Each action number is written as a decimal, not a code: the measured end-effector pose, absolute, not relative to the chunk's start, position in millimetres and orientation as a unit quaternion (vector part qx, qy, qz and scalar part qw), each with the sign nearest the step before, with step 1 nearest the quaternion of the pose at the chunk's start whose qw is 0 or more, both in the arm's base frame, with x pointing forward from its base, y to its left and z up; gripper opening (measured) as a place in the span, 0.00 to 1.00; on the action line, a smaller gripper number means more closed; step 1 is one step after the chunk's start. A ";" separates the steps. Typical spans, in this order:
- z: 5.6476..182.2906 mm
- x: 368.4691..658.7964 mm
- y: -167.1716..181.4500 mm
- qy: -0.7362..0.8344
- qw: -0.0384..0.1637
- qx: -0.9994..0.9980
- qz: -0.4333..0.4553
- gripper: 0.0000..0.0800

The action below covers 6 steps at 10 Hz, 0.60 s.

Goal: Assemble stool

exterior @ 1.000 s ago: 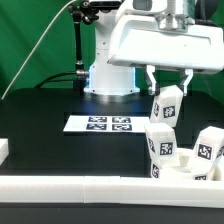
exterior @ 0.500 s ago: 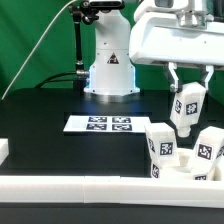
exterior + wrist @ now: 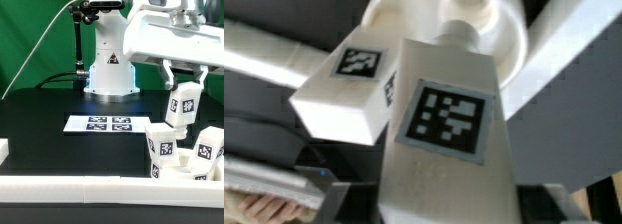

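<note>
My gripper [image 3: 184, 86] is shut on a white stool leg [image 3: 184, 106] with black-and-white tags, which hangs upright in the air at the exterior view's right. Below it two more legs [image 3: 160, 150] [image 3: 207, 149] stand upright on the round seat [image 3: 186, 171], which is mostly hidden behind the front bar. The held leg hovers above the gap between them, touching neither. In the wrist view the held leg [image 3: 446, 130] fills the middle between my fingers [image 3: 335, 192], and another tagged leg [image 3: 352, 88] stands close beside it.
The marker board [image 3: 98, 124] lies flat on the black table, left of the legs. The arm's base [image 3: 108, 72] stands behind it. A long white border bar [image 3: 80, 188] runs along the front edge, and a short white block [image 3: 4, 150] sits at the far left.
The gripper has carried the leg toward the exterior view's right, from over the left standing leg to above the gap between both. The grip has stayed shut.
</note>
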State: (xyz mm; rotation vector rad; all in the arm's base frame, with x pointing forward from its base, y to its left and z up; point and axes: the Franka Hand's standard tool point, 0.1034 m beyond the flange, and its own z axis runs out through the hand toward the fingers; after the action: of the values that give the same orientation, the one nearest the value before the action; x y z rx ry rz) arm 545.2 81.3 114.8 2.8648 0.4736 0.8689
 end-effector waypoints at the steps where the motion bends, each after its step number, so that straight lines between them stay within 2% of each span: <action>1: 116.6 550.3 82.5 0.171 0.059 0.942 0.283 0.41; 6: 116.0 552.0 93.0 0.181 0.059 0.942 0.277 0.41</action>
State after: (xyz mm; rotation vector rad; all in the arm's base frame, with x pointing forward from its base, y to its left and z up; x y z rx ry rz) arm 552.0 93.0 116.0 2.8533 0.5488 0.8376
